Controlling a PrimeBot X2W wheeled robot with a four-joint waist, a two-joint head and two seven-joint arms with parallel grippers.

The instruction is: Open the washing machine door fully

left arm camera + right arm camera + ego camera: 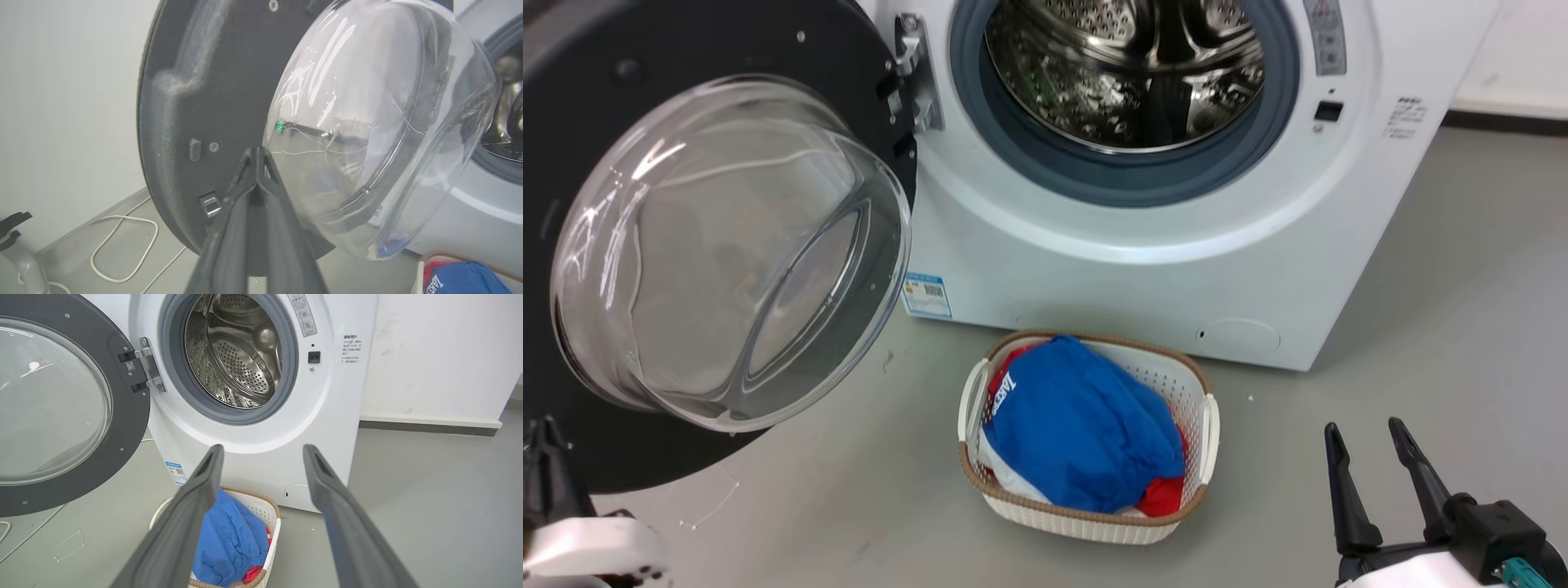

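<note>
Left arm: my left gripper (pixel 255 152) has its two long dark fingers pressed together with nothing between them, tips raised before the inner face of the large round washing machine door (pixel 220 81) with its black ring and clear bulging glass bowl; I cannot tell whether they touch it
Right arm: my right gripper (pixel 1364 426) sits low on my right, well apart from the white front-loading washing machine (pixel 1143 269), its fingers spread wide and empty, pointing toward the machine's front
Count: two grippers, one door, one machine, one metal hinge (pixel 915 73), one white woven basket (pixel 1086 523) holding blue cloth (pixel 1078 425) and red cloth (pixel 1164 494)
Door place: hanging from the hinge at the machine's left side, clear of the grey gasket (pixel 1111 175) and steel drum (pixel 1127 65)
Door facing: upright on edge, glass bulge turned toward me and the basket, its flat plane angled out from the machine's front
</note>
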